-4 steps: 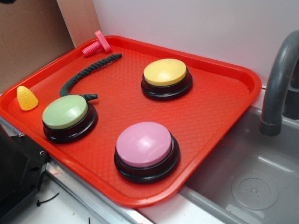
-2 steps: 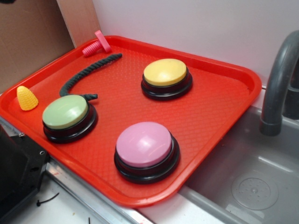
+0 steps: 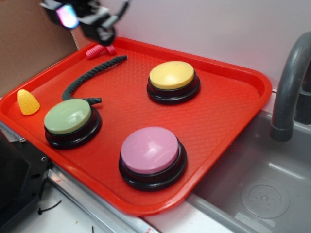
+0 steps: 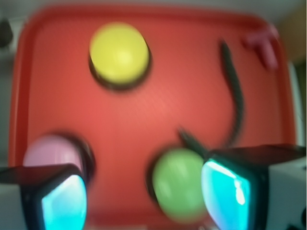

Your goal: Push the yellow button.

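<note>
Jaws spread apart and empty, up high near the tray's far-left corner, nowhere near pressing yet.

Gripper (image 4: 144, 191) showing wide open in the blurry wrist view, nothing held. Below and beyond: green button (image 4: 180, 184), pink button (image 4: 50, 153), dark rope (image 4: 235, 100). Yellow button (image 3: 171, 74) sitting toward the back of the red tray (image 3: 233, 124), well apart from the others. Looks like rigid plastic, smooth slick dome, probably springy. No gripping needed, just pressing straight down on the dome's centre so nothing skids off.
</note>
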You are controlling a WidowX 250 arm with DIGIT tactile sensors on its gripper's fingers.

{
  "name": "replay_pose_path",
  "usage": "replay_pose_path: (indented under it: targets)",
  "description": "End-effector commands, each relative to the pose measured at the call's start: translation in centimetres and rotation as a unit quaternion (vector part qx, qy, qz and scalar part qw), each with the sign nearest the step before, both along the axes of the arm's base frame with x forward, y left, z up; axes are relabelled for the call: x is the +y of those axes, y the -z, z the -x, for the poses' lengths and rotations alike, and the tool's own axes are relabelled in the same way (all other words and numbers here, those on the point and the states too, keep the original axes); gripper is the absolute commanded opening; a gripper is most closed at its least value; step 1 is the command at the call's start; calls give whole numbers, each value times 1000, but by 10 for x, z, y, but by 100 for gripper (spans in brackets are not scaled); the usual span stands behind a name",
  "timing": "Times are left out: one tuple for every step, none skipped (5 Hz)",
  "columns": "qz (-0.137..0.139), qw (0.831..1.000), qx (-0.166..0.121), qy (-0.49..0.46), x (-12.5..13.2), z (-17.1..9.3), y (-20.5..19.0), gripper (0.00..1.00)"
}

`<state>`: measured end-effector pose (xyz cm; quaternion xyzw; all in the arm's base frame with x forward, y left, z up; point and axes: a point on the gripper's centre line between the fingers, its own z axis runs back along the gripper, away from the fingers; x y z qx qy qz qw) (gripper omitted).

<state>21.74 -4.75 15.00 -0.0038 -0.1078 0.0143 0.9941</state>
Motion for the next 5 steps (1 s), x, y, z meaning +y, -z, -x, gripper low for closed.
replay_pose_path:
  targets:
    - [51, 998, -33, 34, -5, -85, 41, 100]
    - [48, 998, -31, 41, -6, -85, 52, 100]
    - [35, 997, -16, 72, -13, -84, 64, 100]
    - [-5, 995, 0, 104, -22, -81, 80, 100]
    - [-13, 992, -4, 123, -24, -83, 86, 100]
